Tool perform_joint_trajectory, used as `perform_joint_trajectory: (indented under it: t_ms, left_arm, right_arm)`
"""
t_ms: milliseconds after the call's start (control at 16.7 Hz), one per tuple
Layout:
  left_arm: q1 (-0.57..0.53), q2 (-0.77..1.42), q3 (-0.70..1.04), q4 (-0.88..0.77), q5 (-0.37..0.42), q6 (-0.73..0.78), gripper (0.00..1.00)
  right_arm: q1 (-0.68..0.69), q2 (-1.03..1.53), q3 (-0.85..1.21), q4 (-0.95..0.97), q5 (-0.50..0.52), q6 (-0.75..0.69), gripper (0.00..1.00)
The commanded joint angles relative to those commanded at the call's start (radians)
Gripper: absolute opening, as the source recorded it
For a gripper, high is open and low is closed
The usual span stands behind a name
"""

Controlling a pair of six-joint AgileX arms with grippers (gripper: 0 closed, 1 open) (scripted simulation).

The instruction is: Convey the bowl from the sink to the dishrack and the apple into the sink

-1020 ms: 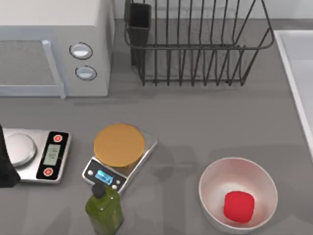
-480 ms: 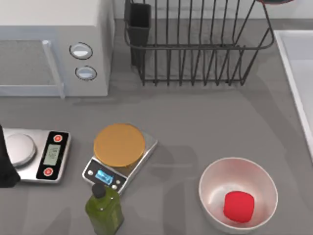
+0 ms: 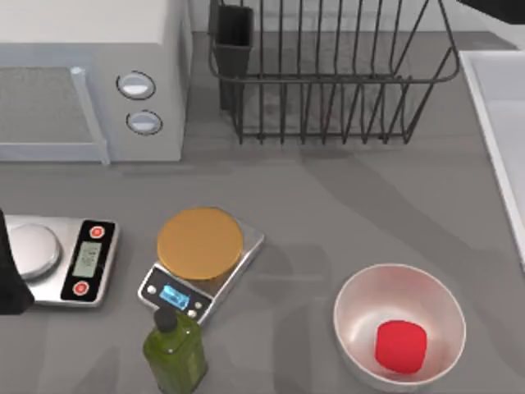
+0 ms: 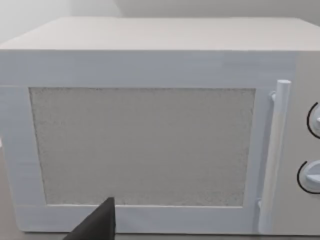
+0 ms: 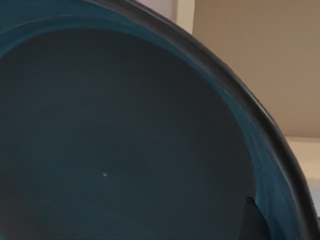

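Grey bench (image 3: 344,205) carries everything.

- White microwave (image 3: 90,74) fills the far left corner, door shut, two dials on its right side. The left wrist view faces its door.
- The dishrack (image 3: 328,82) stands at the far edge right of the microwave. Its black cutlery cup (image 3: 235,37) is at the rack's left end. Nothing lies between the bars.
- The sink (image 3: 496,123) sits at the bench's right edge, partly in frame.
- The bowl (image 5: 125,140) is off the bench, its teal inside close against the right wrist camera.
- A dark shape (image 3: 492,6) crosses the far edge above the rack's right end; bowl or arm, cannot tell.
- White bowl (image 3: 353,328) sits near the front right corner.
- Silver scale (image 3: 61,258) is at the left edge. A second scale with a round tan plate (image 3: 201,246) is just right of it.
- Olive-green bottle (image 3: 175,353) stands at the front edge, touching the second scale's front.
- The apple (image 3: 400,345) rests inside the white bowl.
- Right gripper (image 5: 251,224): clenched on the bowl, with one dark finger against the inner wall.
- Left gripper (image 4: 97,225): one dark tip shows before the microwave door; grip cannot be told.
- Left arm (image 3: 8,279) is parked at the left edge beside the silver scale.
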Motion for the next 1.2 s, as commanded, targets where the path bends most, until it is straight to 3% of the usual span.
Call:
perform_joint_trajectory:
  t_ms: [600, 1200]
  left_arm:
    - [0.0, 0.0, 0.0, 0.0, 0.0, 0.0, 1.0]
    - [0.0, 0.0, 0.0, 0.0, 0.0, 0.0, 1.0]
  right_arm:
    - [0.021, 0.029, -0.031, 0.084, 0.012, 0.019, 0.0]
    - [-0.083, 0.296, -0.248, 0.634, -0.091, 0.015, 0.0]
